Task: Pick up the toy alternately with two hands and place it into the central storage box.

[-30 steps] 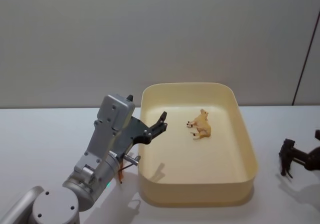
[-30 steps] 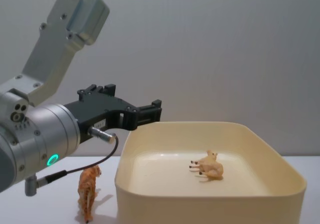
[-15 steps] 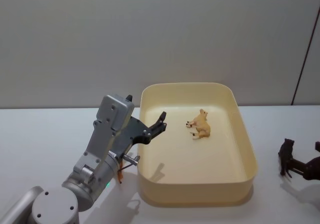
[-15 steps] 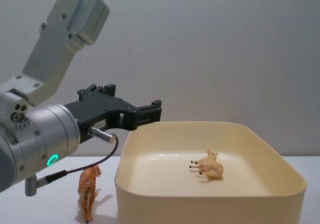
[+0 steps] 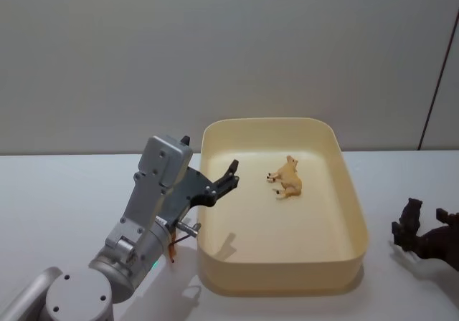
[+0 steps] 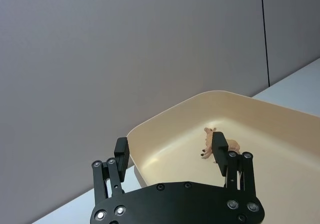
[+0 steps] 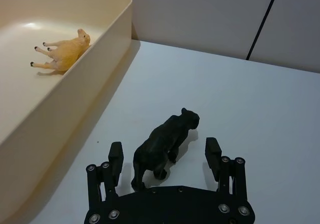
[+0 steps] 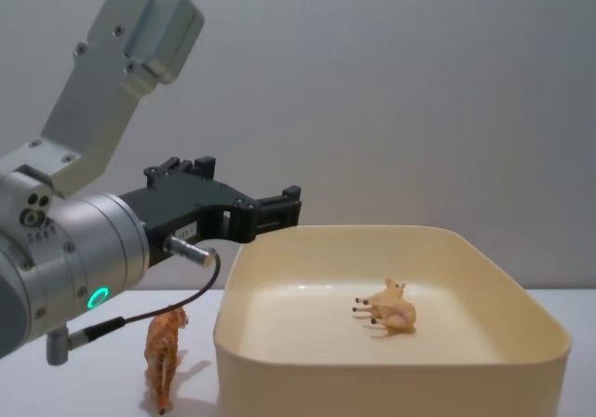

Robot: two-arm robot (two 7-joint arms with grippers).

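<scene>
The cream-yellow central storage box stands mid-table, and a tan toy animal lies on its side inside. A black panther toy stands on the table to the right of the box. My right gripper is open, with one finger on each side of the panther and a gap to it on both sides; in the head view that gripper sits at the right edge. My left gripper hangs open and empty above the box's left rim. An orange tiger toy stands left of the box, below the left arm.
A grey wall rises close behind the white table. A thin cable loops from the left wrist down near the tiger. Bare tabletop lies left of the arm and right of the box around the panther.
My right gripper has come down and now straddles the black panther toy. The left arm, the box and the tan toy have not moved.
</scene>
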